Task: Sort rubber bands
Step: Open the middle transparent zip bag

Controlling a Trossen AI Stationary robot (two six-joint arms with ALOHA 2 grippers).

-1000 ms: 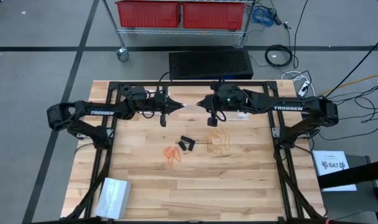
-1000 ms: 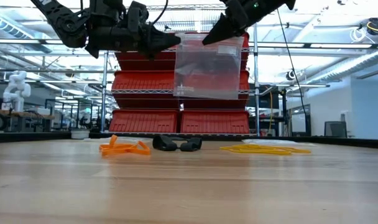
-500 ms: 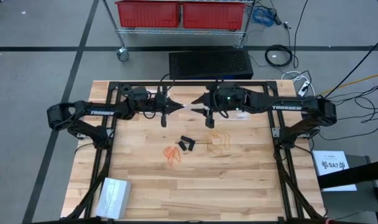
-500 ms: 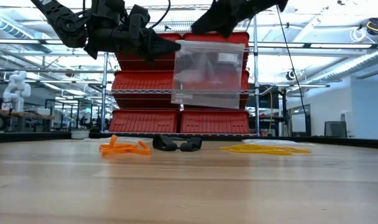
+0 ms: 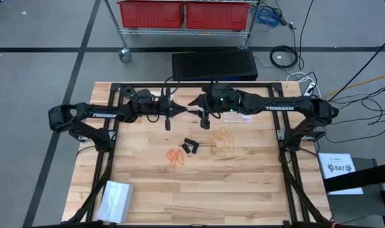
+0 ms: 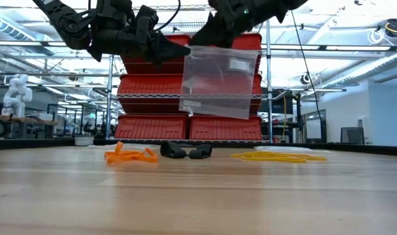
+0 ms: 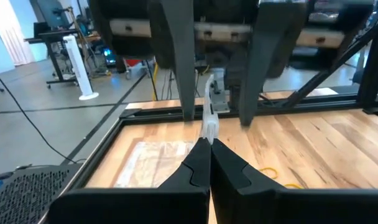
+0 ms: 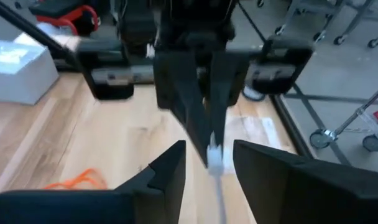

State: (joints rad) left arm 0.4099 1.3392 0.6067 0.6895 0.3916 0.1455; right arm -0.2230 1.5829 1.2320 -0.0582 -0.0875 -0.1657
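A clear plastic bag (image 6: 218, 81) hangs in the air over the table's far middle. My left gripper (image 5: 182, 109) is shut on it. My right gripper (image 8: 207, 165) faces the left one, open. Its two fingers stand on either side of the bag's top edge (image 8: 212, 154) with a gap to it. On the wood below lie three clusters: orange rubber bands, small black pieces (image 5: 190, 147) and pale yellowish rubber bands. The low view shows the orange (image 6: 130, 155), black (image 6: 185, 151) and yellowish (image 6: 277, 156) clusters lying flat. My left gripper pinches the bag's white top edge (image 7: 209, 127) between its two fingertips, at the upper corner nearest it (image 6: 187, 47). The fingers come level from the table's left. The bag hangs below them, slightly tilted and clear of the table.
A second clear bag (image 7: 148, 158) lies flat on the table's far part. A white box (image 5: 114, 199) sits at the near left corner. A black frame (image 5: 110, 120) borders the table. Red bins (image 6: 153, 127) fill the shelf beyond it. The near half is bare wood.
My right gripper has opened and let go of the bag's top edge, then moved toward the table's left, closer to my left gripper. The bag now hangs from my left gripper alone and has tilted a little.
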